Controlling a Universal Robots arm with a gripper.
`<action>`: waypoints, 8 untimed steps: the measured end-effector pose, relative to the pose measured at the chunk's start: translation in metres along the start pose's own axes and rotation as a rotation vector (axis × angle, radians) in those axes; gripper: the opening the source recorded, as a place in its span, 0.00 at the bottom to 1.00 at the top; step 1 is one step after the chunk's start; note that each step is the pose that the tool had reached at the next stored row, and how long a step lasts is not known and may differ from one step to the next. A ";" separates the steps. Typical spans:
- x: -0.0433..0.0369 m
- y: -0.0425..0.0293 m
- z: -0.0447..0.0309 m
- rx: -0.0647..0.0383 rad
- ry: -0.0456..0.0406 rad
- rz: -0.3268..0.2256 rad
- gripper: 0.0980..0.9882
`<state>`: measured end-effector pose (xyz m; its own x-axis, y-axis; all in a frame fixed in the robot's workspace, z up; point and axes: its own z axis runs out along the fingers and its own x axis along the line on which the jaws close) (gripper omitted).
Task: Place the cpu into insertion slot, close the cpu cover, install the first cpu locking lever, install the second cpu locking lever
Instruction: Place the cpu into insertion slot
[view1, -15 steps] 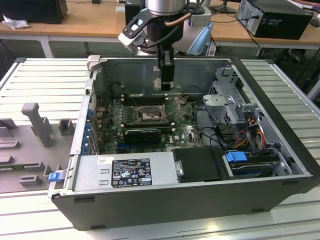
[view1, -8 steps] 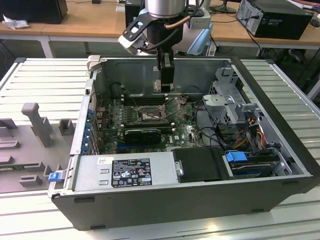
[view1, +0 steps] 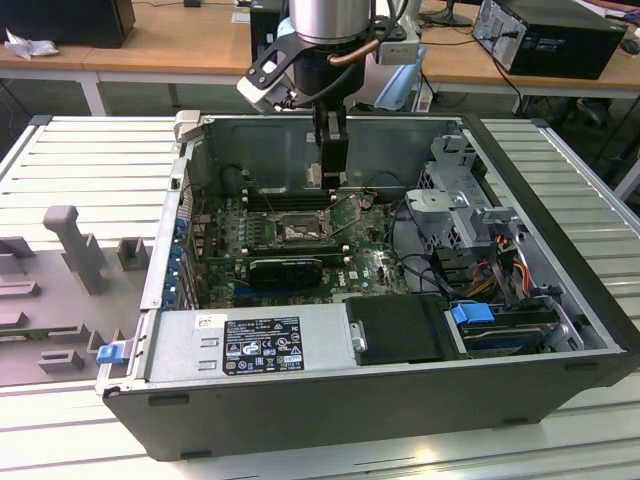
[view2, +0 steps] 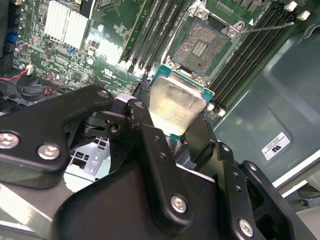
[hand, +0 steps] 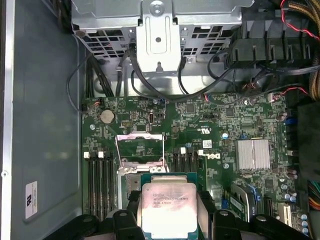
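Where the exterior view looks into the open computer case (view1: 400, 400), the gripper (view1: 328, 182) hangs over the motherboard (view1: 378, 268) near the case's far wall, above the insertion slot (view1: 300, 230); in the second wrist view its black fingers (view2: 145, 135) pinch the cpu (view2: 177, 105) by two opposite edges, metal top showing, apart from the bare slot, whose pin field glints between the memory slots (view2: 155, 30); in the first wrist view the cpu sits clamped between the fingers, just beside the slot's frame, not yet seated.
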<state>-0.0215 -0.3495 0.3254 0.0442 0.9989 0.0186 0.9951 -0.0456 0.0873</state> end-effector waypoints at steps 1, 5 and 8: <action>0.0000 -0.0001 0.0010 0.000 0.0000 0.000 0.48; -0.0001 -0.0004 0.0051 0.000 -0.0001 0.000 0.48; -0.0001 -0.0006 0.0071 0.000 -0.0001 0.000 0.48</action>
<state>-0.0215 -0.3495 0.3183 0.0442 0.9989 0.0184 0.9951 -0.0456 0.0873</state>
